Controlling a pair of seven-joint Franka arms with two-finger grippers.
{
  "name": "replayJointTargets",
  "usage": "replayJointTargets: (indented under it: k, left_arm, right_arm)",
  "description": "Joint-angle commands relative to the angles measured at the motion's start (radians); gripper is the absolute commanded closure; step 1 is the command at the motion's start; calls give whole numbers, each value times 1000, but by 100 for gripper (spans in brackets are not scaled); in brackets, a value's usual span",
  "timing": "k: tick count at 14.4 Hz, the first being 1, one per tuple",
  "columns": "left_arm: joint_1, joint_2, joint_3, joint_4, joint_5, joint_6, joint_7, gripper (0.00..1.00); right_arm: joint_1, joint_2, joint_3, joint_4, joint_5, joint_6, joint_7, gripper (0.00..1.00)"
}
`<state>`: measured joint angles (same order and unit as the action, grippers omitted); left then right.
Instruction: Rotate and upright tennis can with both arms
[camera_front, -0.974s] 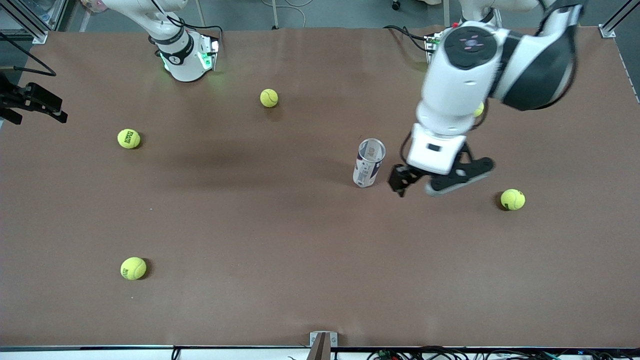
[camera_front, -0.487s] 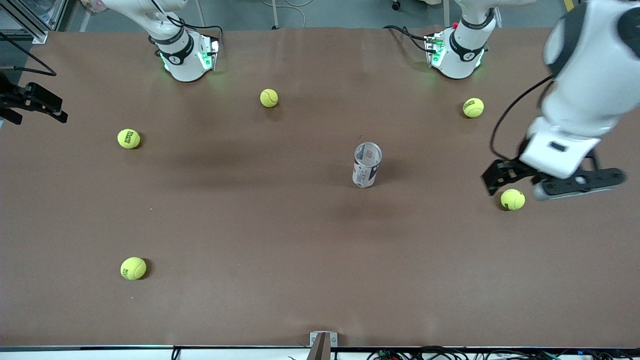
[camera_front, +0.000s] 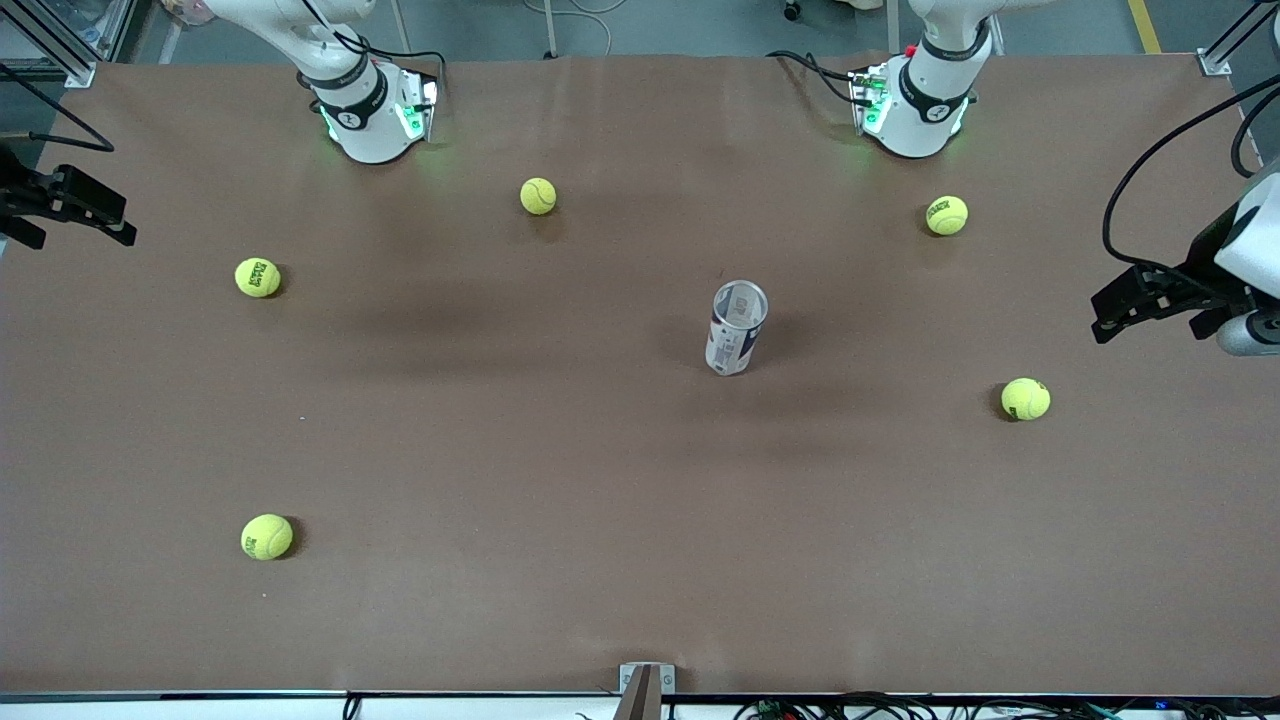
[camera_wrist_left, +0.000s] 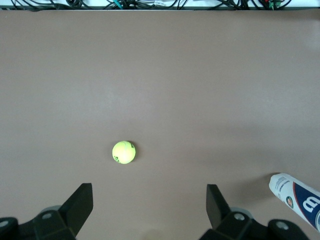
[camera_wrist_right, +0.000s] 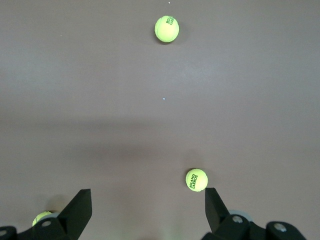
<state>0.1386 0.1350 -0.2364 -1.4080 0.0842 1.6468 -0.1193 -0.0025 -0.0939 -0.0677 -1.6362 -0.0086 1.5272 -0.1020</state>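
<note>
Across the whole front view, a wide flat table covered in brown matte sheeting (camera_front: 560, 480) is seen, with both green-lit arm bases mounted along the edge farthest from the front camera. Next in size are the two white jointed robot arms with black bands: the left arm (camera_front: 1250, 240) is seen at the edge of the table at its own end, and the right arm (camera_front: 330, 60) rises out of view from its base. The left gripper (camera_front: 1165, 300), black and two-fingered, is held in the air over the left arm's end of the table; its fingers (camera_wrist_left: 80, 202) are spread wide with nothing between them. The right gripper (camera_wrist_right: 147, 210) is held over the right arm's end of the table, its fingers (camera_wrist_right: 80, 205) likewise spread wide and empty. Near the middle of the table, the tennis can (camera_front: 736, 327), a slim cylindrical tube with a white and dark blue label and a silvery rim, is found standing upright with its open end up, well apart from both grippers. Five yellow-green felt tennis balls are scattered on the table, none touching the can: one (camera_front: 1025, 398) is nearest the left gripper, one (camera_front: 946, 215) lies near the left arm's base, one (camera_front: 538, 196) lies near the right arm's base, and two (camera_front: 257, 277) (camera_front: 266, 536) lie toward the right arm's end
</note>
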Motion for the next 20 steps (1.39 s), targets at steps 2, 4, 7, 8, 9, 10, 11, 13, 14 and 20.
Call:
replayJointTargets:
  k: [2,4,7,8,9,10,11,13,14,20]
  left_arm:
    - [21,2,0,24,-11,-30,-8,0]
    - [21,0,-1,24,-11,-30,-8,0]
    - [21,-8,-12,24,-11,-97,-7,0]
    - [21,-12,-15,26,-1,-176,1,0]
    - [21,-32,-14,21,-10,-211,15,0]
    - [22,-46,-15,8,-12,-212,26,0]
    - [21,-48,-17,4,-11,-205,42,0]
    - [21,-61,-17,-31,-11,-144,47,0]
    - [21,-80,-17,-63,-11,-106,49,0]
    - [26,-90,-1,-65,-66,-90,33,0]
  right_arm:
    - [-1,-32,3,-30,-8,5,-8,0]
    - [-1,-32,3,-30,-8,5,-8,0]
    - [-1,-32,3,-30,-8,4,-8,0]
    - [-2,-32,3,-30,-8,4,-8,0]
    - [-4,-32,3,-30,-8,4,-8,0]
    - [-4,-32,2,-30,-8,4,-8,0]
    - [-2,-30,3,-30,-8,4,-8,0]
    - [-2,-30,3,-30,-8,4,-8,0]
    - [-2,-30,3,-30,-8,4,-8,0]
    - [-2,-30,3,-30,-8,4,-8,0]
